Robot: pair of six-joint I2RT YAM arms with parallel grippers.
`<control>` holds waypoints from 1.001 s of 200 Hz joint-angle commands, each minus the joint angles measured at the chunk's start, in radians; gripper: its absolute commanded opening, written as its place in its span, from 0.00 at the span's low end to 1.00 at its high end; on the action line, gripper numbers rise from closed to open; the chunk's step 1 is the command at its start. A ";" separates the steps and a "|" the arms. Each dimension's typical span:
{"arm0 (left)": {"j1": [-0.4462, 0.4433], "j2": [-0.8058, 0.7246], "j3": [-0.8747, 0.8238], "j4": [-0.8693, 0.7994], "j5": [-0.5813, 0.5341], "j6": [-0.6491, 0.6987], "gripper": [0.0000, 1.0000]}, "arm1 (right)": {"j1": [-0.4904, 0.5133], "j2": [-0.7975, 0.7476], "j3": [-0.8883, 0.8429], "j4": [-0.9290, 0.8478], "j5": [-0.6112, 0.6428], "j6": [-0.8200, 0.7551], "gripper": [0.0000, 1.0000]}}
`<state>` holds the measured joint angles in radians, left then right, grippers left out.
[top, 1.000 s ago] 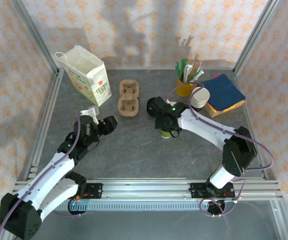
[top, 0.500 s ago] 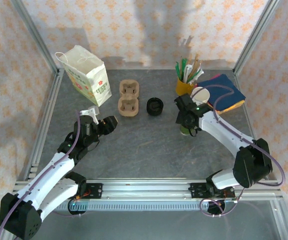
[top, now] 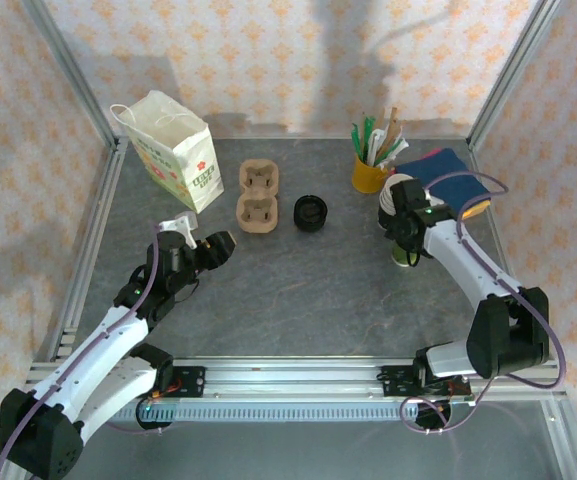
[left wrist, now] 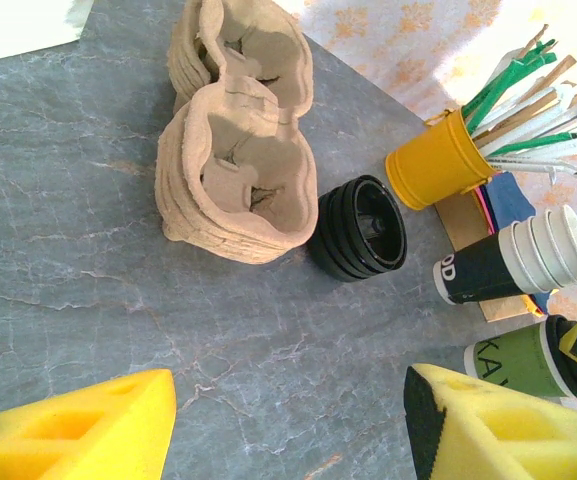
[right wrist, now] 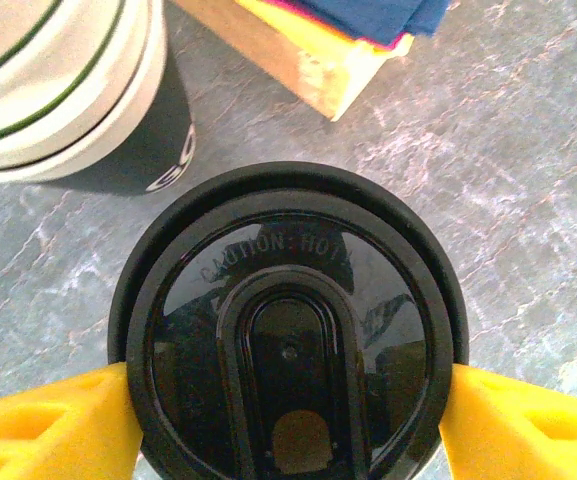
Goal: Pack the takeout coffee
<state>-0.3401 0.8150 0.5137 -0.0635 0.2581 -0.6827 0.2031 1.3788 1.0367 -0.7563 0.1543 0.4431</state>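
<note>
The takeout coffee (right wrist: 288, 330), a paper cup under a round black lid, sits between my right gripper's yellow fingers (right wrist: 48, 425), which press on both sides of the lid. My right gripper (top: 405, 247) is shut on it at the right of the table, just in front of the stack of white cups (top: 400, 192). The cup's green side (left wrist: 513, 362) shows in the left wrist view. I cannot tell whether it rests on the table. My left gripper (top: 216, 245) hangs open over bare table at the left, with nothing between its fingers (left wrist: 78, 430).
A white paper bag (top: 176, 150) stands at the back left. A cardboard cup carrier (top: 258, 197) and a stack of black lids (top: 310, 213) lie mid-table. A yellow cup of sticks (top: 370, 172) and blue napkins (top: 448, 185) stand at the back right.
My right gripper has carried the takeout coffee from the middle of the table to the right, beside the stack of white cups. The black lids now show. The left arm is still.
</note>
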 commanded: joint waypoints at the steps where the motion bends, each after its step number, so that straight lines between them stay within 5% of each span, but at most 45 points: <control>1: 0.007 -0.016 0.012 0.002 0.013 -0.005 0.63 | -0.043 -0.003 -0.026 -0.016 0.044 -0.041 0.74; 200: 0.007 -0.016 0.006 -0.012 0.006 0.006 0.64 | -0.143 -0.001 0.042 -0.020 0.021 -0.072 0.87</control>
<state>-0.3393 0.8135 0.5137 -0.0639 0.2577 -0.6823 0.0700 1.3853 1.0424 -0.7334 0.1596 0.3798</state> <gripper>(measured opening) 0.639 0.871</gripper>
